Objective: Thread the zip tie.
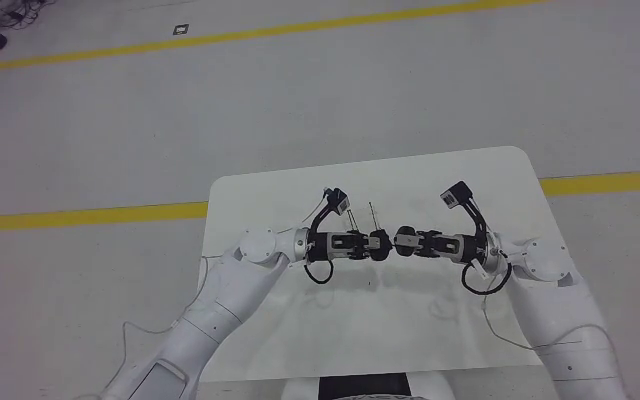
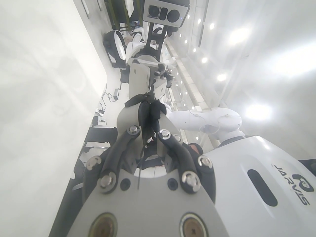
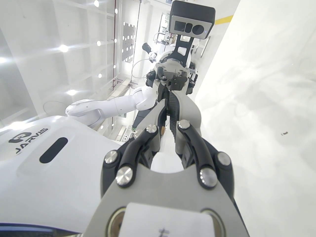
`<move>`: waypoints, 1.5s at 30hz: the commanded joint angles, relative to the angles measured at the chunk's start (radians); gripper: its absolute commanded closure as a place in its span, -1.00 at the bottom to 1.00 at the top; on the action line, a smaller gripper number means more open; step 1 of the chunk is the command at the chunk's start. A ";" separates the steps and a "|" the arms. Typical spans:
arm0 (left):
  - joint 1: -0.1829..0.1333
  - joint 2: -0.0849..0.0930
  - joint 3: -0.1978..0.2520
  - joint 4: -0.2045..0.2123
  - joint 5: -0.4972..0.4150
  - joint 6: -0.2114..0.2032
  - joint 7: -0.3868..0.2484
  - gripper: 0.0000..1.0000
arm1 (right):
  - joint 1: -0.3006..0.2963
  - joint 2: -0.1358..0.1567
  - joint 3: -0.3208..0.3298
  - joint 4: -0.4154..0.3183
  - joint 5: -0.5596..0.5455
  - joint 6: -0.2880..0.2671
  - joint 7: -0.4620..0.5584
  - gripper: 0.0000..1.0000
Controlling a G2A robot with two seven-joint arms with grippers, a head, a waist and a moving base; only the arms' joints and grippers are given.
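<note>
Both grippers meet tip to tip above the middle of the white table [image 1: 450,190]. The zip tie [image 1: 373,213] is a thin black strip; two fine strands of it stick out toward the far side beside the left gripper [image 1: 380,243]. In the left wrist view the strip [image 2: 140,173] runs back between the dark fingers [image 2: 144,117] of the left gripper [image 2: 148,102], which is shut on it. The right gripper [image 1: 403,241] faces it. Its ribbed fingers [image 3: 175,104] are pressed together at the right gripper [image 3: 170,92], gripping the tie's other end right at the left gripper's tips.
A small black speck [image 3: 284,133] lies on the table. Bare tabletop surrounds the arms, with its far edge [image 1: 370,168] and rounded corners visible. Grey floor with yellow lines [image 1: 100,215] lies beyond.
</note>
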 commanded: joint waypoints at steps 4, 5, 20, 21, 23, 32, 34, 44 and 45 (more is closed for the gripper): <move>0.006 0.004 -0.008 -0.010 0.018 0.000 0.013 1.00 | -0.005 0.001 0.021 0.006 0.000 0.000 -0.007 -1.00; 0.007 0.005 -0.010 -0.012 0.024 0.000 0.017 1.00 | -0.005 0.002 0.024 0.008 0.000 0.000 -0.009 -1.00; 0.076 0.022 -0.068 -0.169 0.298 0.000 0.136 1.00 | -0.004 0.004 0.027 0.143 0.029 0.054 -0.084 -1.00; 0.076 0.022 -0.068 -0.169 0.298 0.000 0.136 1.00 | -0.004 0.004 0.027 0.143 0.029 0.054 -0.084 -1.00; 0.076 0.022 -0.068 -0.169 0.298 0.000 0.136 1.00 | -0.004 0.004 0.027 0.143 0.029 0.054 -0.084 -1.00; 0.076 0.022 -0.068 -0.169 0.298 0.000 0.136 1.00 | -0.004 0.004 0.027 0.143 0.029 0.054 -0.084 -1.00; 0.076 0.022 -0.068 -0.169 0.298 0.000 0.136 1.00 | -0.004 0.004 0.027 0.143 0.029 0.054 -0.084 -1.00; 0.076 0.022 -0.068 -0.169 0.298 0.000 0.136 1.00 | -0.004 0.004 0.027 0.143 0.029 0.054 -0.084 -1.00; 0.076 0.022 -0.068 -0.169 0.298 0.000 0.136 1.00 | -0.004 0.004 0.027 0.143 0.029 0.054 -0.084 -1.00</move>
